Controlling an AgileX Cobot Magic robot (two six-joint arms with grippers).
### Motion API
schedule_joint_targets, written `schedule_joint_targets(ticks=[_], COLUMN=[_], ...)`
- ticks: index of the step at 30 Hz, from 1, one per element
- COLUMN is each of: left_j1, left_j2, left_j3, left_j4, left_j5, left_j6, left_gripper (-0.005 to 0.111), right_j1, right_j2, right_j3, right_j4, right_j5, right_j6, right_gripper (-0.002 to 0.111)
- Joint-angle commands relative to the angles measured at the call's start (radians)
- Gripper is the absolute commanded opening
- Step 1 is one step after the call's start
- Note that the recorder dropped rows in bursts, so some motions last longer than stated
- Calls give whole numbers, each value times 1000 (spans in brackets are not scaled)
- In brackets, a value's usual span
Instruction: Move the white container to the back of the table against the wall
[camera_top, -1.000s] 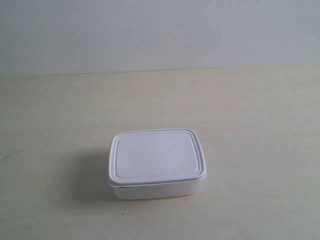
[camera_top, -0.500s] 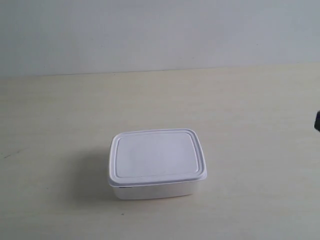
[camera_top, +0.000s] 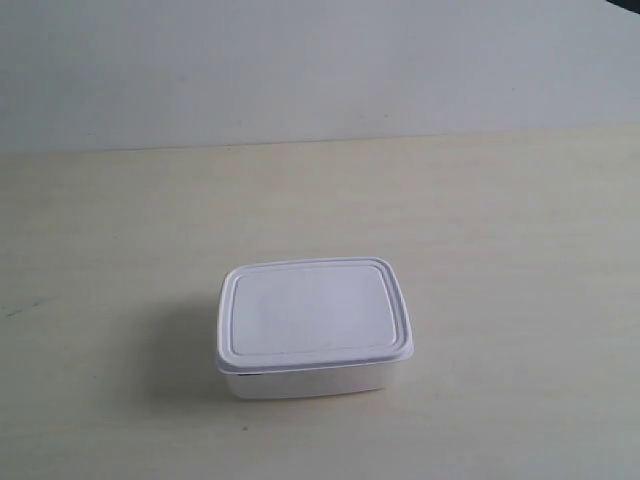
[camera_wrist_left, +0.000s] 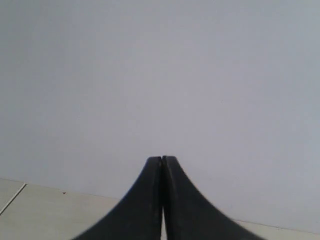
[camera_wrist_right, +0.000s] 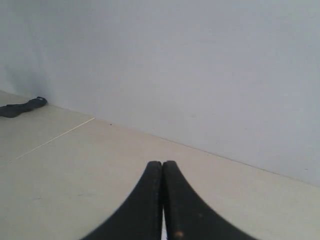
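Two grippers are in view, one per wrist camera. Left gripper (camera_wrist_left: 162, 160): both black fingers are pressed together from the tips down, clamping nothing. Right gripper (camera_wrist_right: 162, 163): same condition, closed tip to tip and empty. Each faces the wall (camera_top: 300, 70) from above the table (camera_top: 520, 220).

The container (camera_top: 312, 325) stands on the table near the centre of the exterior view, toward that view's lower half. It is well apart from the wall, with a broad band of bare table between its far edge and the wall line. The container shows only in the exterior view and the grippers only in the wrist views, so its spacing from either gripper cannot be told.

Materials and shapes:
- Container: white, smooth, rectangular with rounded corners. The lid (camera_top: 310, 310) is flat with a raised rim and slightly overhangs the body.
- Table: pale beige, matte, with faint wood grain and a few dark specks. A thin seam (camera_wrist_right: 55, 132) crosses it in the right wrist view.
- Wall: plain, flat, grey-white.
- Fingers: matte black, flaring outward away from the tips.

Hidden or unclear:
- Only the container's near side wall shows; the others lie under the lid's overhang.
- Finger bases are cut off by the frame edge.
- A dark object (camera_wrist_right: 22, 106) lies on the table at the foot of the wall, too blurred to identify.
- A dark sliver (camera_top: 625, 4) at the exterior view's upper right corner is cut off and cannot be identified.
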Motion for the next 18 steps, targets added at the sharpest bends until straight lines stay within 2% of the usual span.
schedule_joint_targets(ticks=[1,9,12,15,18], left_j1=[-8,-8,-8,-18,-69], left_j2=[-1,-1,-1,-1,-1], left_j3=[-6,-6,-6,-6,-6], left_j4=[4,-2,-60,-108,-152], left_j5=[-13,-21,-21,-34,3], left_j6=[-4,-18,-65,-87,-104], left_gripper=[0,0,0,0,0], right_j1=[-1,-1,-1,-1,-1], right_j2=[1,1,2,13,64], right_j3=[-8,-8,-8,-8,-8], right_j4=[1,3,3,-14,-34], right_j5=[-4,-3,11,136,290], right_j6=[1,4,78,75,75], right_gripper=[0,0,0,0,0])
